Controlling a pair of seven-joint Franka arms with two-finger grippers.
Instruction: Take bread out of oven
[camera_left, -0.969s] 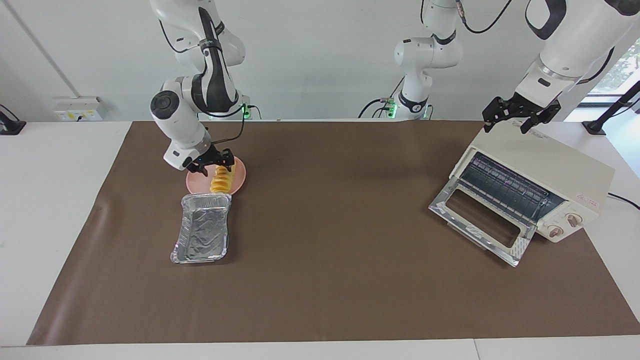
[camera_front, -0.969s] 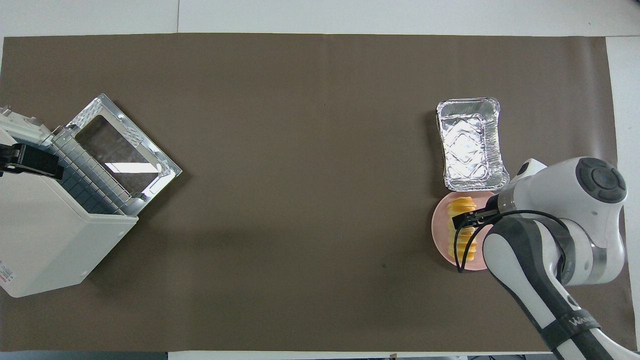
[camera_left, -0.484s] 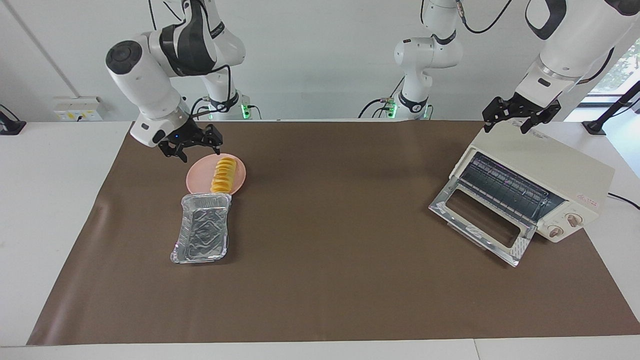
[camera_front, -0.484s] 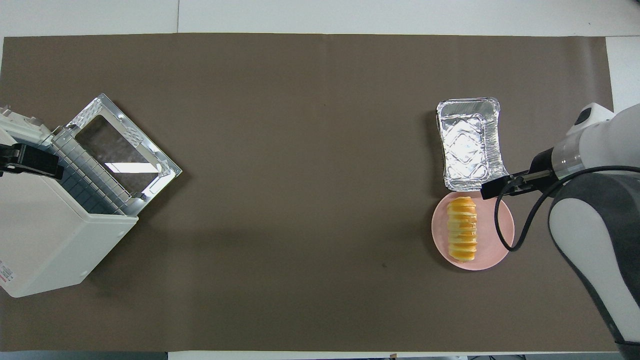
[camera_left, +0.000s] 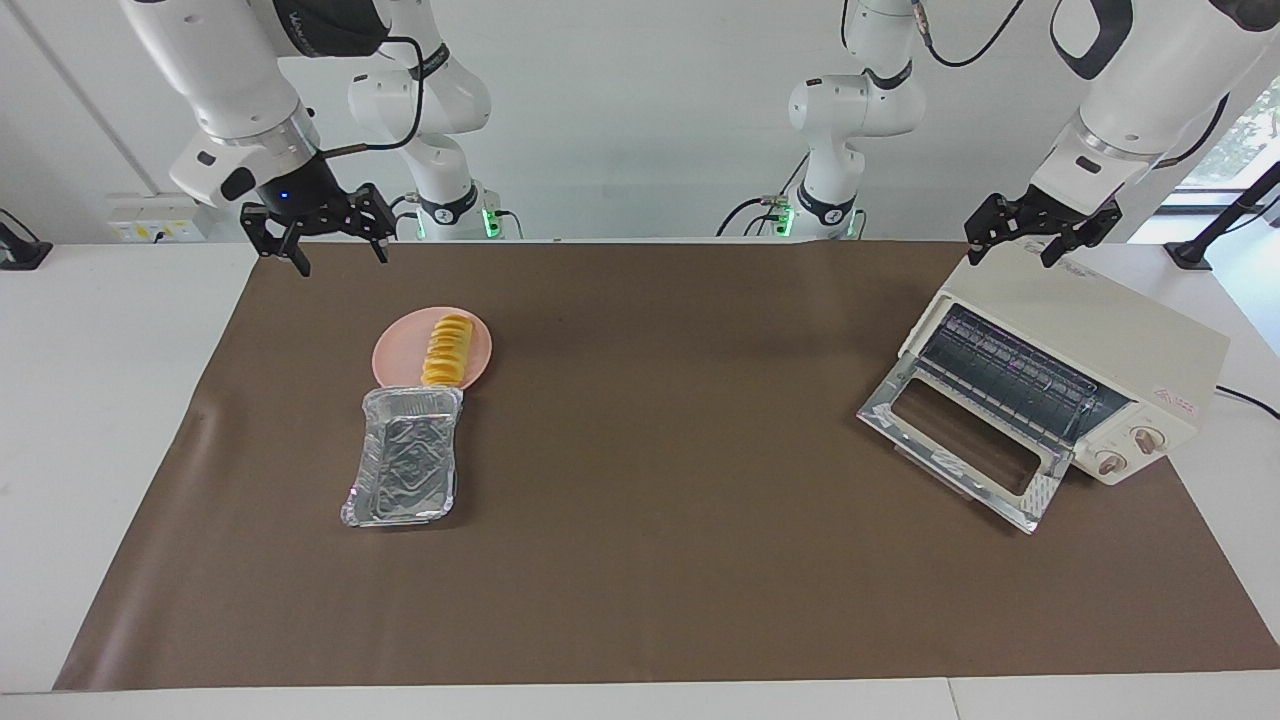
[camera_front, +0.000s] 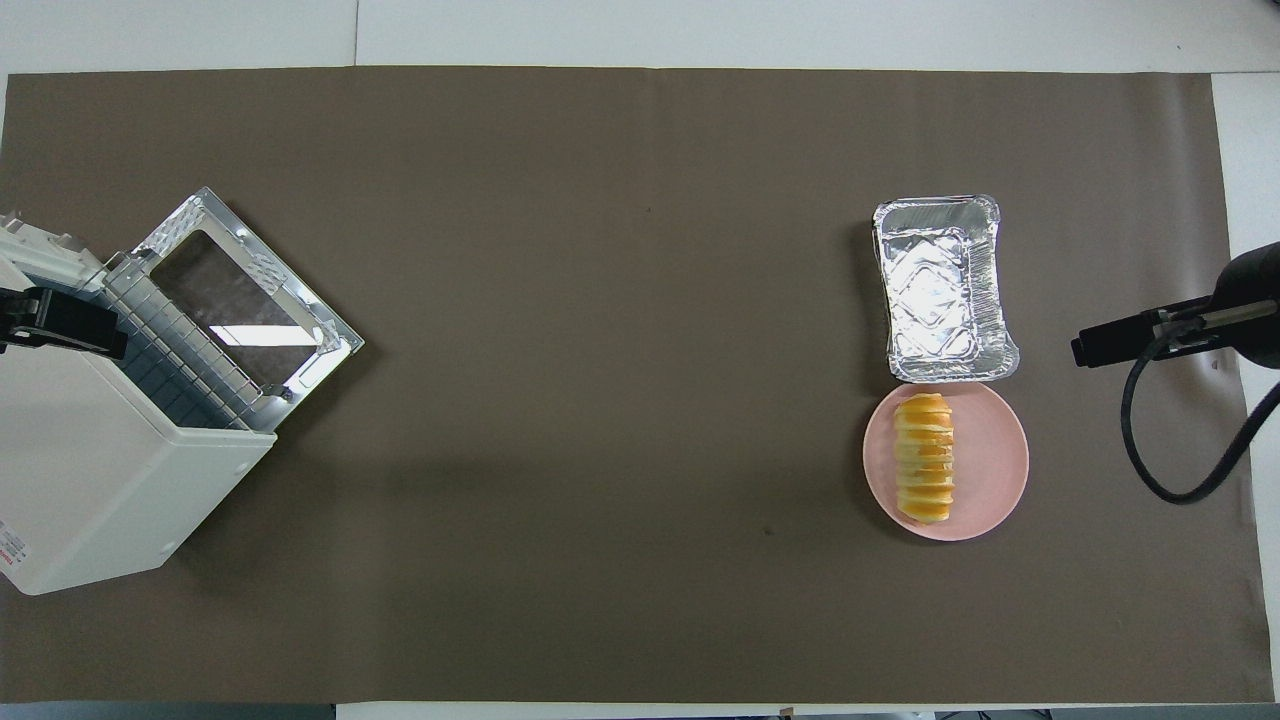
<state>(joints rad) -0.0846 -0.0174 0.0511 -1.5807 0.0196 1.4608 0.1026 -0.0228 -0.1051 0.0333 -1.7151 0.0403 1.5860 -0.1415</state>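
Facing view: the bread (camera_left: 447, 351) lies on the pink plate (camera_left: 398, 352), left of centre, touching the foil tray (camera_left: 402, 471) below it. The right tool (camera_left: 314, 230) hangs upper left, fingers spread, empty. The left tool (camera_left: 1041, 226) sits upper right over the oven (camera_left: 1120, 345), fingers apart, door down.

Overhead view: bread (camera_front: 924, 458) at right on the plate (camera_front: 995, 458); oven (camera_front: 95, 480) at the left edge of the counter (camera_front: 600, 400).

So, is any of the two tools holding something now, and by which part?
Nothing is held. The right tool is open and empty in the air; the left tool is empty over the oven. The bread lies on the plate.
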